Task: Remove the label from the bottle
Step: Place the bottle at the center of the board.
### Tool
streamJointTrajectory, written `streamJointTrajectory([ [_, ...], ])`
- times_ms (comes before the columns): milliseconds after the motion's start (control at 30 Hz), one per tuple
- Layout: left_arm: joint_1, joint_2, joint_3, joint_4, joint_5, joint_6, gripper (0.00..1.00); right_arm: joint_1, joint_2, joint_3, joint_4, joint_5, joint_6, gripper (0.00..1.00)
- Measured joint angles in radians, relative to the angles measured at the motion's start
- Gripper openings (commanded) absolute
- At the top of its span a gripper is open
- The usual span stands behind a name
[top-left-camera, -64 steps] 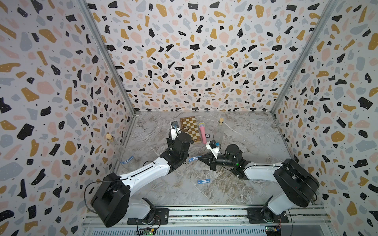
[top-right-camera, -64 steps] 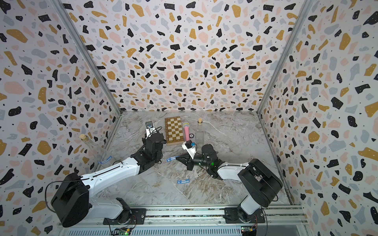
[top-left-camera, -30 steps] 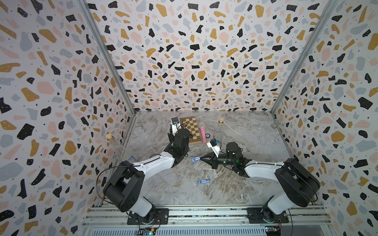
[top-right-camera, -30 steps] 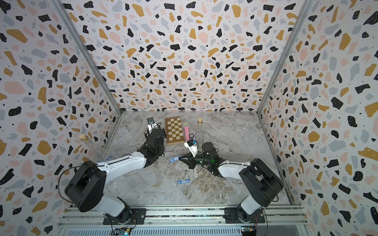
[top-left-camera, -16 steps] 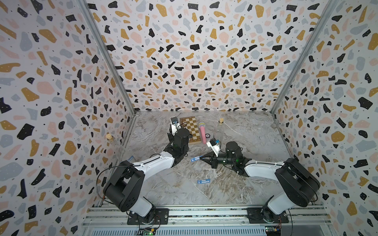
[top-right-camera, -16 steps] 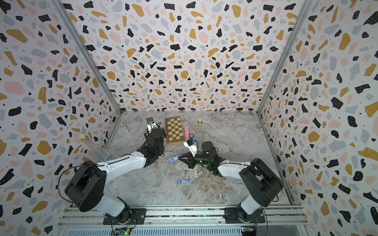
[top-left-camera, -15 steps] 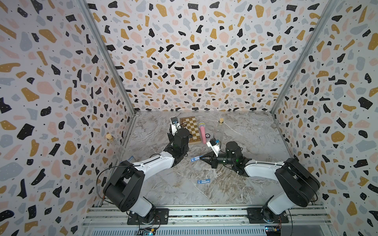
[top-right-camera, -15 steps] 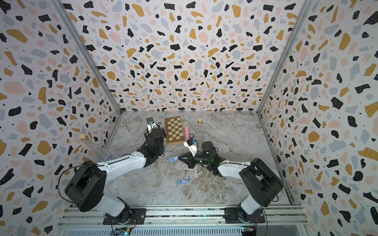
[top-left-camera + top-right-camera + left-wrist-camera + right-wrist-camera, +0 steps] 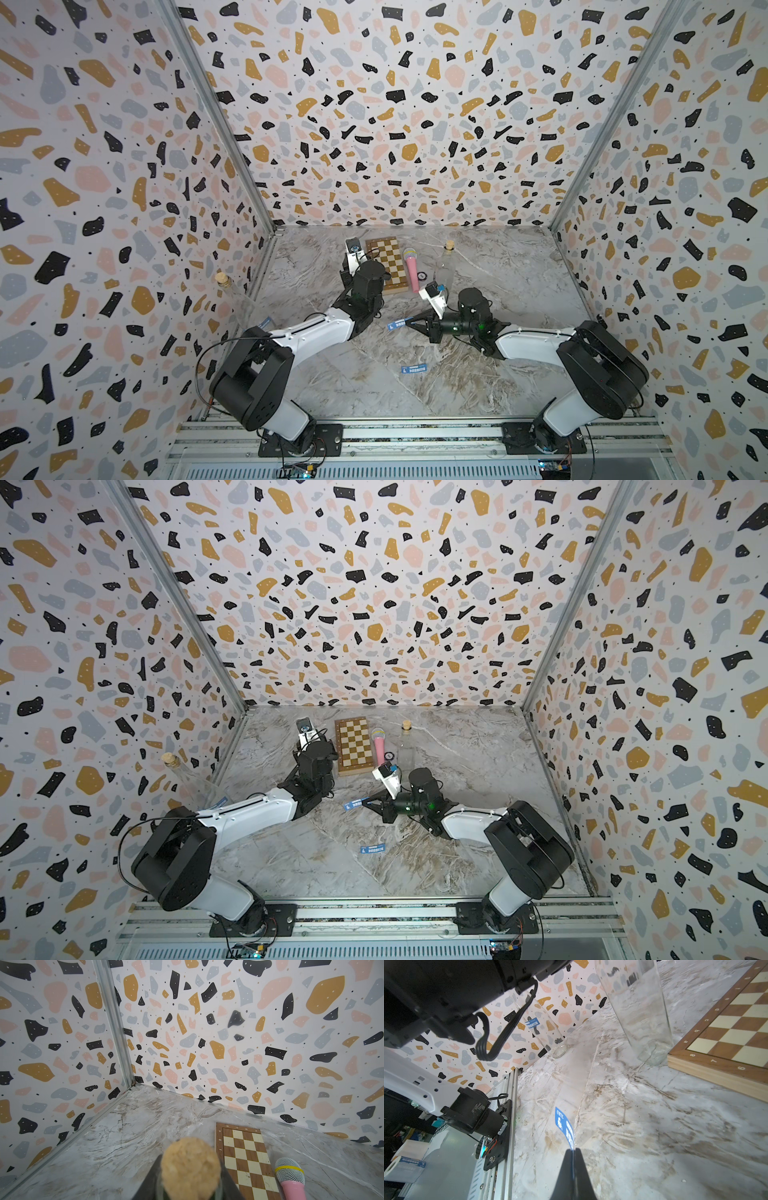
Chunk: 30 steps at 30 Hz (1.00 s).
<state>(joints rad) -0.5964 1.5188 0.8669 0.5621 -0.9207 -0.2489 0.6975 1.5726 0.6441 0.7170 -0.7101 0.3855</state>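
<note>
Label [image 9: 397, 324], a blue strip, is off the bottle [image 9: 641, 1012] and pinched by one end between the pressed-together tips of the right tool [image 9: 573, 1153]. It sits near the middle of the worktop [image 9: 498, 266]. Its long axis runs 3 to 9 o'clock, and the free end points to 9 o'clock. Whether that end touches the worktop cannot be told.

The bottle is clear glass and stands upright at 11 o'clock of the label, long axis vertical, cork [image 9: 190, 1165] uppermost. Its base is just beside the near corner of the chessboard [image 9: 386, 262].

Hidden or unclear:
- In both top views the left arm's wrist covers the bottle.
- The left tool [image 9: 190, 1185] shows only as dark blurred fingers on either side of the neck below the cork. Whether it clamps the neck or stands off it cannot be told.

A second label [image 9: 414, 369] lies flat at 6 o'clock of the held one. Another corked bottle [image 9: 224, 280], its label in place, stands at the 9 o'clock wall.

Compared with two seconds ago, the left arm's lower links have shifted toward 12 o'clock, while its wrist remains by the chessboard. The right tool and label are placed as they were one second ago.
</note>
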Motion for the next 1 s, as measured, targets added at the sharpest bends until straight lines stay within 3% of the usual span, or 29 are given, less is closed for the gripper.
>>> streamJointTrajectory([
  [133, 0.000, -0.002, 0.000, 0.000, 0.001, -0.002, 0.48, 0.000, 0.000, 0.000, 0.000, -0.002, 0.006, 0.00],
  [633, 0.000, -0.032, 0.000, -0.011, 0.003, -0.002, 0.59, 0.000, 0.000, 0.000, -0.007, -0.001, 0.018, 0.00],
  [867, 0.000, -0.071, -0.003, -0.031, 0.008, -0.008, 0.83, 0.000, 0.000, 0.000, -0.007, -0.002, 0.021, 0.01],
  [1000, 0.000, -0.122, -0.030, -0.048, 0.007, -0.010, 0.87, 0.000, 0.000, 0.000, -0.007, -0.005, 0.033, 0.01],
])
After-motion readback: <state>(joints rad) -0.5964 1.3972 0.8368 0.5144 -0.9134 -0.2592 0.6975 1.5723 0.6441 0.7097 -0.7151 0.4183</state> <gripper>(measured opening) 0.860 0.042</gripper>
